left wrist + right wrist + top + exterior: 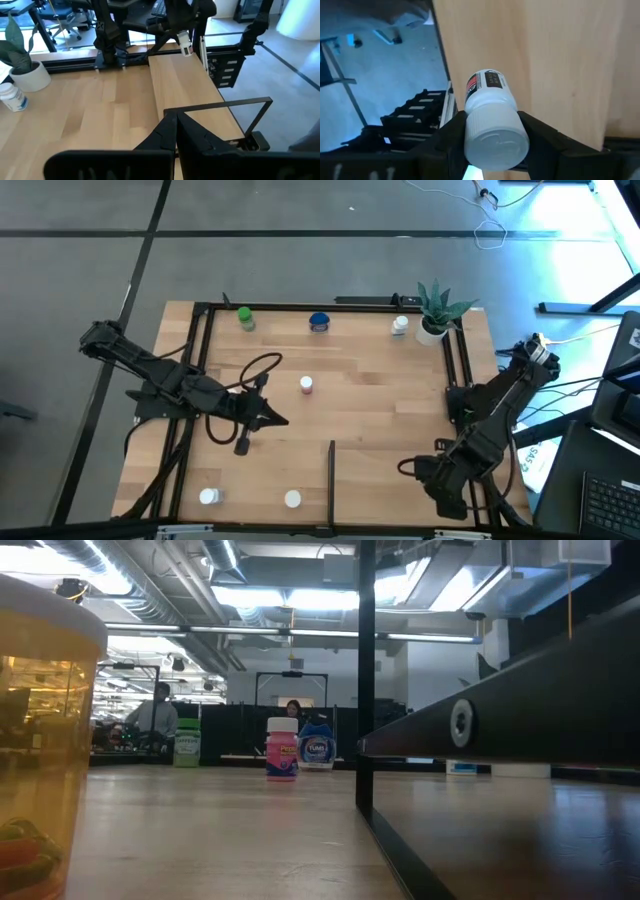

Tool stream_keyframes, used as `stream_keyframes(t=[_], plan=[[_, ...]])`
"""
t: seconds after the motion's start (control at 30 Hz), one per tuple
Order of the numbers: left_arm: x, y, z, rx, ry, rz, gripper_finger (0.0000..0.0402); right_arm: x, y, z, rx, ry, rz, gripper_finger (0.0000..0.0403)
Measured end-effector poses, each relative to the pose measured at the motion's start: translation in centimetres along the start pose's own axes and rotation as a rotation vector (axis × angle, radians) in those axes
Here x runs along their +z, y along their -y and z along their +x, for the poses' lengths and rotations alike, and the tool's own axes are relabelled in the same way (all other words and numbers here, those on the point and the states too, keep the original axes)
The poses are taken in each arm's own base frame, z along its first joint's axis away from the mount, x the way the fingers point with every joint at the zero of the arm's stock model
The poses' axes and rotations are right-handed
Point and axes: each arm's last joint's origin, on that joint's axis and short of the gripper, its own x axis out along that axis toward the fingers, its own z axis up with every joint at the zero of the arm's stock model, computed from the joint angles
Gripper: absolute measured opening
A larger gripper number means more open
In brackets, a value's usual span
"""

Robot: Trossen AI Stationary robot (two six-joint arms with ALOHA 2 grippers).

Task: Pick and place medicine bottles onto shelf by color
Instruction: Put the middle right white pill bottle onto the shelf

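Note:
My right gripper [495, 135] is shut on a white bottle with a red and black label [490, 85], held over the table's near right part [415, 470]. The bottle also shows in the left wrist view [185, 45]. My left gripper [280, 419] is shut and empty, high over the wood left of the middle. A green bottle [245, 318], a blue one [319, 323] and a white one [400, 326] stand along the far rail. A pink bottle [306, 385] stands mid-table. Two white-capped bottles [208, 497] [292, 499] stand near the front edge. My right gripper pinches the white cap [496, 131] of the bottle between its two fingers, one finger on each side of the cap. The bottle's body points away from the wrist, past the fingertips. The bottle is lifted clear of the wood.
A potted plant [435, 310] stands at the far right corner beside the white bottle. A thin black divider bar [331, 475] runs in from the front edge. Black frame rails [200, 360] edge the planks. In the low view an orange bottle [40, 740] stands very close.

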Motion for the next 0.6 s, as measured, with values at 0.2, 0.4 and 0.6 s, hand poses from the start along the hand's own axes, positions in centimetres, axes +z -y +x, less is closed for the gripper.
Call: stream_keyframes(t=[0.2,0.4,0.6], plan=[[0.0,0.0,0.0,0.004,-0.001,0.0,0.0,-1.4,-0.2,1.9,-0.005,-0.02,-0.062,0.0159],[0.0,-0.2,0.0,0.052,0.003,-0.001,0.0,-3.1,0.3,3.8,-0.058,-0.065,-0.125,0.0159],[0.0,-0.2,0.0,0.071,0.005,-0.006,0.0,-3.0,0.6,4.5,-0.07,-0.043,-0.14,0.0159]])
